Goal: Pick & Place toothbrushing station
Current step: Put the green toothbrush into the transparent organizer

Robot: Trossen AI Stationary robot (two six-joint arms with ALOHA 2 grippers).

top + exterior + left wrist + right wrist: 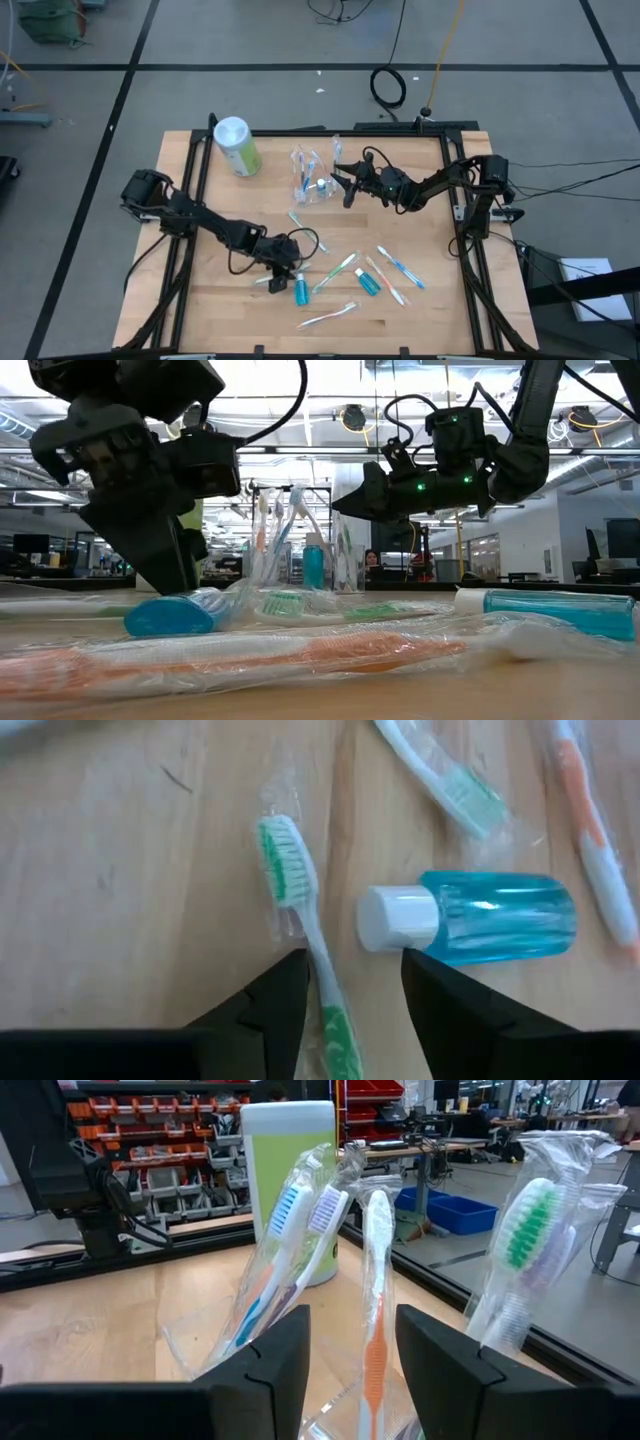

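- High view: your left gripper (pixel 283 262) straddled a green toothbrush (pixel 300 910), jaws spread.
- Your right gripper (pixel 350 180) faced the clear holder (pixel 312 180), jaws apart.

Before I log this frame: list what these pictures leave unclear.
- Left gripper: the left wrist view's bottom edge cuts the green toothbrush, so its handle end is unseen.
- Clear holder: too small in the high view to count brushes.
- Low view: plastic wrap blurs the orange toothbrush.
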